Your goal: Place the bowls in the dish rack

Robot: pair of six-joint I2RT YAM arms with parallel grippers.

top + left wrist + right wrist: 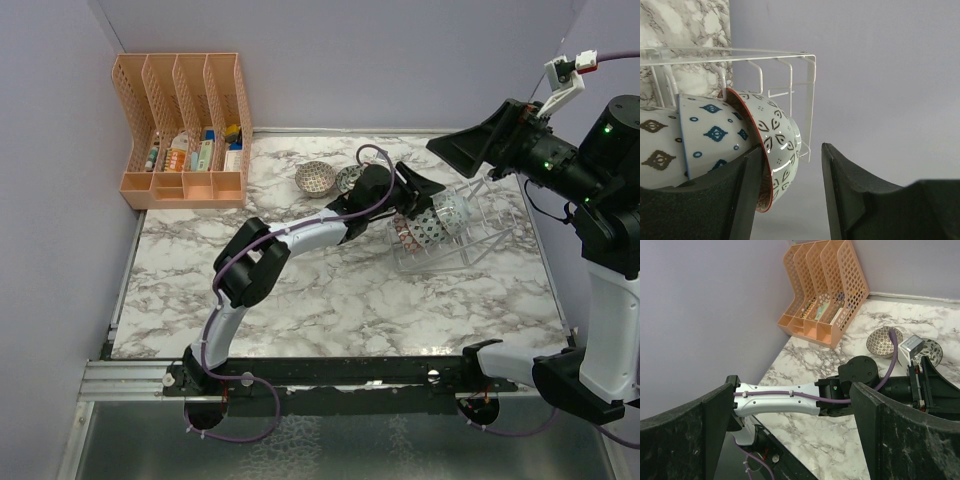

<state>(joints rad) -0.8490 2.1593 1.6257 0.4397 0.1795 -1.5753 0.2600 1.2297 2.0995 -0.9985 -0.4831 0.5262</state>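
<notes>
Bowls (715, 135) on edge in dish rack (485, 225), left hand (792, 150) spread beside them

Marble table (330, 300): dish rack (487, 236), 2 loose bowls (315, 178), orange organizer (185, 125).

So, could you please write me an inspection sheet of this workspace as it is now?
Surface: marble table, nothing spilled seen.
Job's things: white rack holds at least three bowls on edge; two loose bowls lie on the table.
Clutter: orange organizer with small items, far left corner.
Pincers: left pincer open at the red-rimmed bowl; right pincer open, raised.
Cables: purple cable along left arm.
Surroundings: plain lilac walls.
</notes>
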